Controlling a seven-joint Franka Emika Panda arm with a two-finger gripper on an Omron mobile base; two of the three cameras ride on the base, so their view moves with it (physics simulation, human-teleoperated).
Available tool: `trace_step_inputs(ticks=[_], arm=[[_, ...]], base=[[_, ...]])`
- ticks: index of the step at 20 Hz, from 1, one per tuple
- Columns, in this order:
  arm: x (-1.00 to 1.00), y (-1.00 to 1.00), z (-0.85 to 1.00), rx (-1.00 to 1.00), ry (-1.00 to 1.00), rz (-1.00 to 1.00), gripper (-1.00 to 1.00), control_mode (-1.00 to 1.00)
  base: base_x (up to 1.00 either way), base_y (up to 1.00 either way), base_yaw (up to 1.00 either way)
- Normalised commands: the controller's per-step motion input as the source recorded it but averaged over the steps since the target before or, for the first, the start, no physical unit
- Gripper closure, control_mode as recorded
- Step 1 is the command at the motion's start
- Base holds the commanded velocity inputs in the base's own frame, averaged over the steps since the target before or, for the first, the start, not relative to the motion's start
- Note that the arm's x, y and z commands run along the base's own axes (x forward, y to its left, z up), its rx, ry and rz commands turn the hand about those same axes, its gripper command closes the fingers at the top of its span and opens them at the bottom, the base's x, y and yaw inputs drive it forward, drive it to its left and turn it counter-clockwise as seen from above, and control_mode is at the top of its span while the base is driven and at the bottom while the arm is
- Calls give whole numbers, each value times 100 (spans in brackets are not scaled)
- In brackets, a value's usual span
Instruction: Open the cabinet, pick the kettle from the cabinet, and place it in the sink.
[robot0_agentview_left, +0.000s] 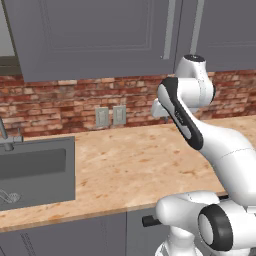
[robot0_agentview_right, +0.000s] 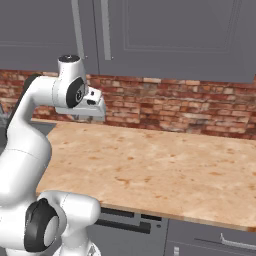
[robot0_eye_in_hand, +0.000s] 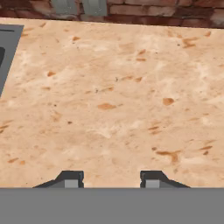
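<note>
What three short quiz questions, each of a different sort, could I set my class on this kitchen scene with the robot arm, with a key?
1. True or false: the doors of the wall cabinet are shut.
2. On which side of the left base view is the sink? A) left B) right C) centre
3. Fill in: in the hand view the gripper looks down on the bare ____.

Key: 1 true. 2 A. 3 counter; the jaws stand apart with nothing between them.
</note>
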Motion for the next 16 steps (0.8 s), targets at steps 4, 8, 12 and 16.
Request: trace_step_inputs(ticks=[4,8,12,16], arm=[[-11,0,0,0,-8,0,-100,-100],[-28,-7,0,1,-17,-1,-100,-100],[-23,-5,1,0,-16,-12,-100,-100],[-11,-9,12,0,-9,-22,-100,-100]], base=[[0,0,0],[0,0,0],[0,0,0],[0,0,0]])
